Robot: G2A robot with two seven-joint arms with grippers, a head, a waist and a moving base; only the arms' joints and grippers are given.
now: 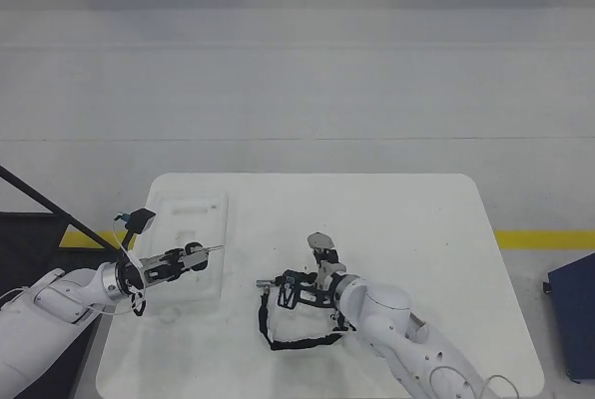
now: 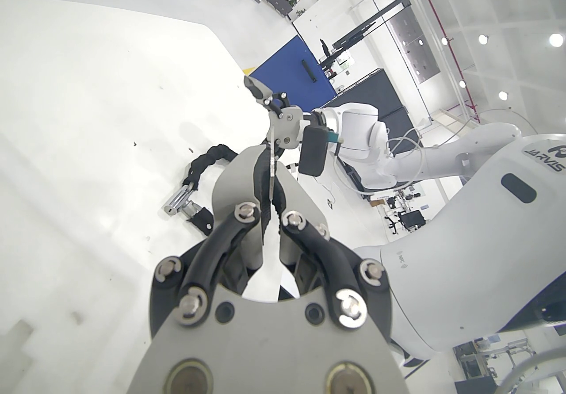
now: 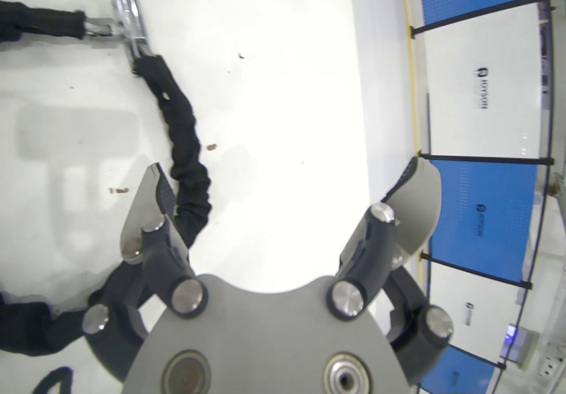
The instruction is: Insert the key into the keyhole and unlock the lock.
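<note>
The white counter (image 1: pixel 427 249) has rounded corners. On its left part, toward the far edge, lies a flat white foam tray (image 1: pixel 193 214) with shallow cut-outs. Near the middle lies a chain lock (image 1: pixel 297 343). Its black cloth-covered chain loops toward the near edge, and its shiny lock body (image 3: pixel 129 17) rests at the loop's far left end. Small brown specks (image 3: pixel 212 146) dot the surface beside the chain.

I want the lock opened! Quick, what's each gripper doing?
Left gripper: closed on the thin silver metal key.
Right gripper: open, holding nothing.

Lock (image 1: pixel 264 284) on table (image 1: pixel 427 249), right of tray (image 1: pixel 193 239)
</note>
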